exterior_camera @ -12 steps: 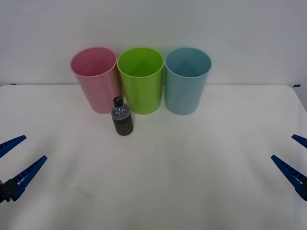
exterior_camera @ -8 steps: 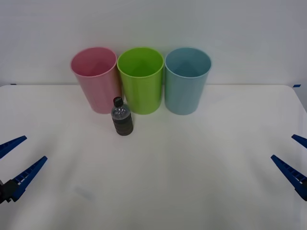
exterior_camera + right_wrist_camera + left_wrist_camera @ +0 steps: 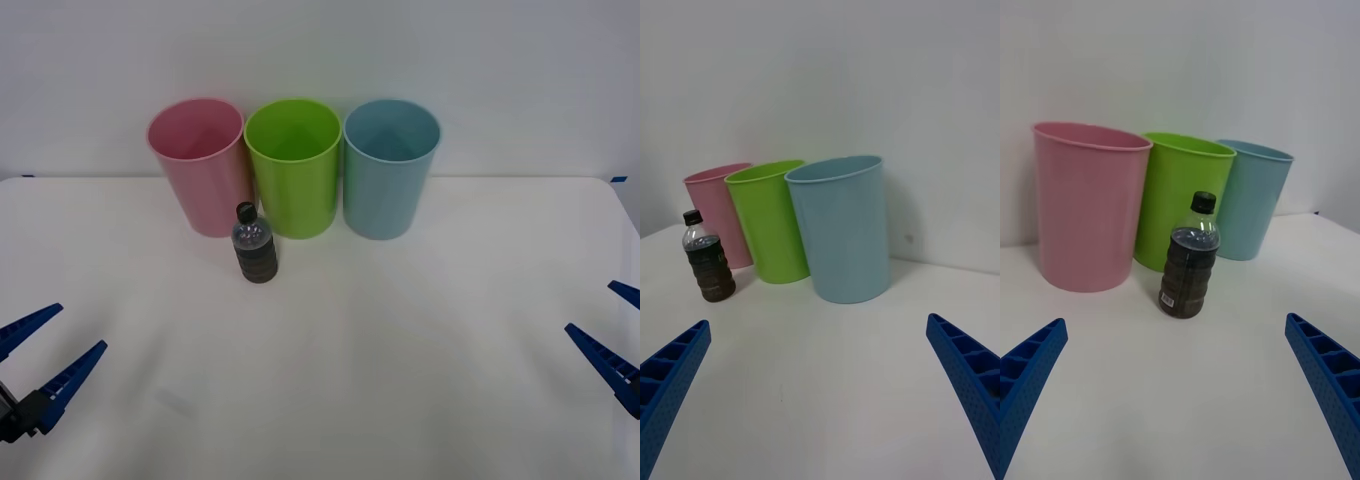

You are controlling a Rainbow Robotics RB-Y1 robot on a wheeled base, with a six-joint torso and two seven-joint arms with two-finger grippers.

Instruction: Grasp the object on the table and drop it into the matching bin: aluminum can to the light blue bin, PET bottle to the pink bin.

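bottle [image 3: 255, 246] upright before pink bin [image 3: 200, 165]

Plain pale wall [image 3: 520, 60] behind, evenly lit.

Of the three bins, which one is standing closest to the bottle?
The pink bin, at the robot's left end of the row. The PET bottle stands just in front of its lower right side, nearly touching it; the lime green bin is slightly farther, the light blue bin farthest.

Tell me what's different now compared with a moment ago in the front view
The left gripper, open, has edged a little toward the table's middle, nearer the PET bottle. Nothing was grasped or released. The bottle, the three bins and the open right gripper stayed put.
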